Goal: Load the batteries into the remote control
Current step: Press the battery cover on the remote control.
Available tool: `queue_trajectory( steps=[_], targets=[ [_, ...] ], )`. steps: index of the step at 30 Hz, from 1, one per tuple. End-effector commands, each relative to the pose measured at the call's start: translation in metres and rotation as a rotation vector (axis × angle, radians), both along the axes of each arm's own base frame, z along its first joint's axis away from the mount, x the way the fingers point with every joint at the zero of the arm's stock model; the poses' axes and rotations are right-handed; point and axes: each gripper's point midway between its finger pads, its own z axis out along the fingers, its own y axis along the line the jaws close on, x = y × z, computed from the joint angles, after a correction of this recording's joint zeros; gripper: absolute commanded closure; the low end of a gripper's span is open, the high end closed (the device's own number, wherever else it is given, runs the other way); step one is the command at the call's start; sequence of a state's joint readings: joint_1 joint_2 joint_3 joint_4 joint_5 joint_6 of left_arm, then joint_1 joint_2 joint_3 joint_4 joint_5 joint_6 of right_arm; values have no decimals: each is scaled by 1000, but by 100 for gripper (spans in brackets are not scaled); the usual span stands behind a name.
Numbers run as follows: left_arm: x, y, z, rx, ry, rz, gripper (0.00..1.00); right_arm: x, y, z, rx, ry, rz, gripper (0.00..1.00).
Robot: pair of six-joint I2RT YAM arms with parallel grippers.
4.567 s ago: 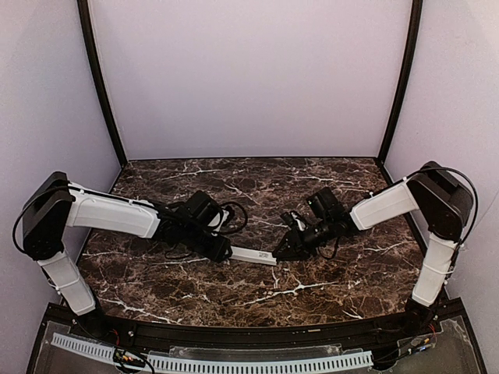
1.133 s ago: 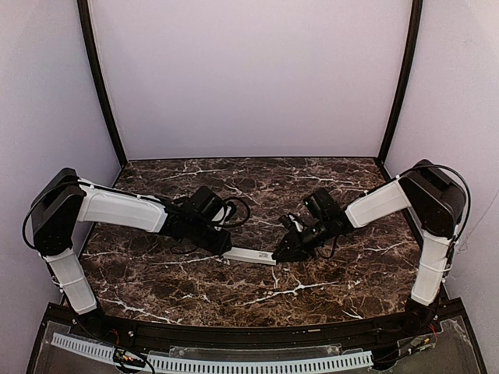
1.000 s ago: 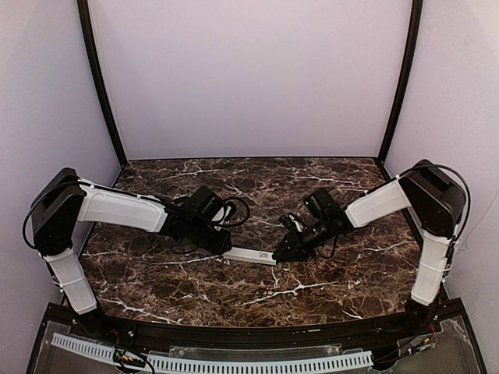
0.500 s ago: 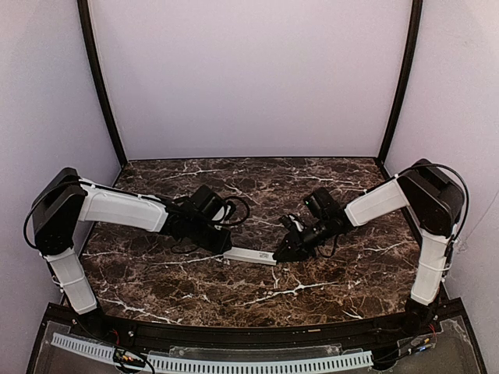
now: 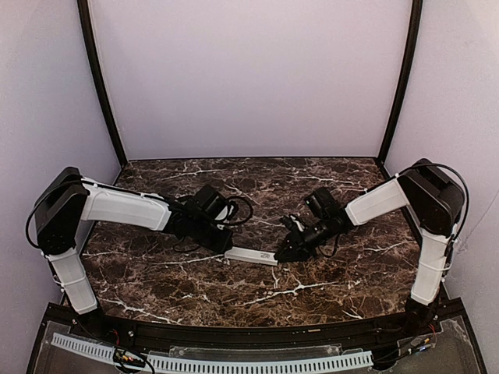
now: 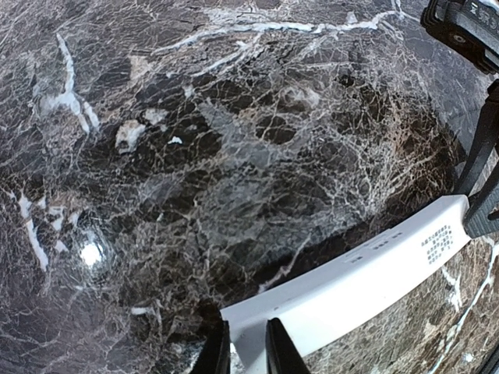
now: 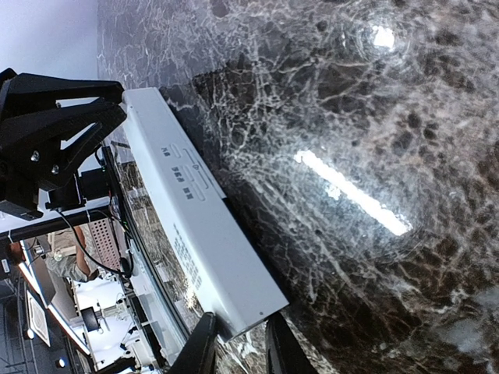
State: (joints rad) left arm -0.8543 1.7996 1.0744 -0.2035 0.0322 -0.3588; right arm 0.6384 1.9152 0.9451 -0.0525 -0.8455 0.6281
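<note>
The slim white rectangular plastic remote control (image 5: 249, 256) lies left to right between the two arms, over the middle of the dark brown, white-veined marble table (image 5: 234, 300). Its face carries small grey printed marks and a small dark patch near its right end. The left gripper (image 5: 227, 251) pinches its left end with narrow jaws, and the right gripper (image 5: 278, 256) pinches the other end likewise. It seems to rest on the marble, though it may be slightly lifted.
</note>
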Motion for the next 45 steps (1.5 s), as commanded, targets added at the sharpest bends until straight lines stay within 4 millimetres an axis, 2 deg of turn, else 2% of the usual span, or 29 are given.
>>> queue_trajectory(
  steps=[1,6,14,19,23,26,31,33,36,41,45],
  targets=[
    [-63,-33,-27,-18,165,-197,85,17,8,4,28,-90,-5,79],
    [-67,-34,-27,-11,173,-203,85,19,6,5,28,-92,-8,79],
    [-53,-30,-11,-30,140,-176,82,21,-3,4,25,-96,-21,79],
    [-40,-22,0,-46,116,-143,69,23,-6,5,28,-101,-26,77],
    [-22,-10,20,-72,68,-107,61,26,-10,6,29,-108,-32,75],
    [-13,-6,34,-98,36,-100,52,29,-14,7,37,-105,-41,70],
    [-11,3,39,-94,22,-84,41,32,-16,19,70,-116,-37,50],
    [-13,7,37,-87,22,-76,41,29,-17,21,63,-107,-33,46],
    [-18,15,30,-73,38,-65,45,27,-16,21,59,-105,-19,47],
    [-28,13,19,-101,92,-66,62,20,-7,17,52,-96,15,53],
    [-31,9,15,-124,111,-66,71,17,-3,13,44,-84,24,57]
  ],
)
